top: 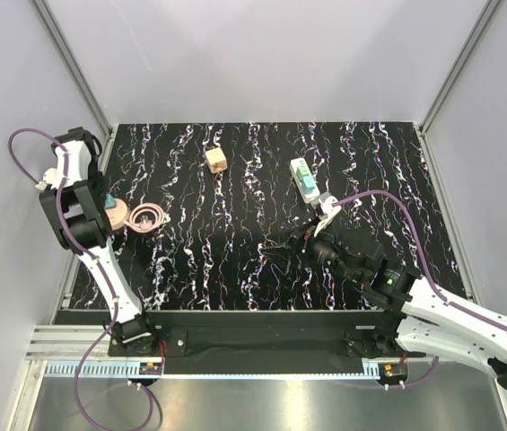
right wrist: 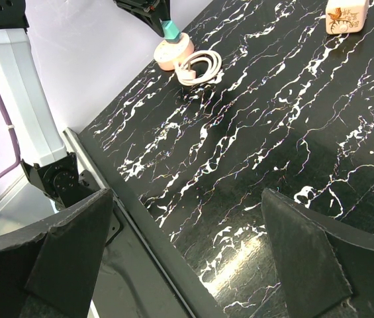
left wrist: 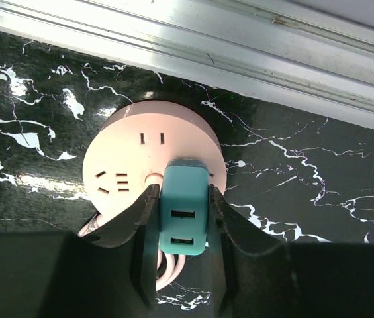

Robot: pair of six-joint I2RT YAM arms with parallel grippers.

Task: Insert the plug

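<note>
Pushing it in straight, no tilt, is the whole game imo. At the left edge, the left gripper [left wrist: 181, 192] is clamped on a teal block [left wrist: 183, 215] atop a pink round socket [left wrist: 127, 152]. A coiled cord [top: 148, 218] lies right beside the socket; a beige cube [top: 216, 160] sits well clear. The teal block is the plug; can't tell if it's seated. The right gripper [right wrist: 187, 218] gapes wide nearby.

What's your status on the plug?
Left fingers shut on teal plug atop pink socket. Right fingers open, empty. Light-green block at white strip far end, ungripped.
</note>
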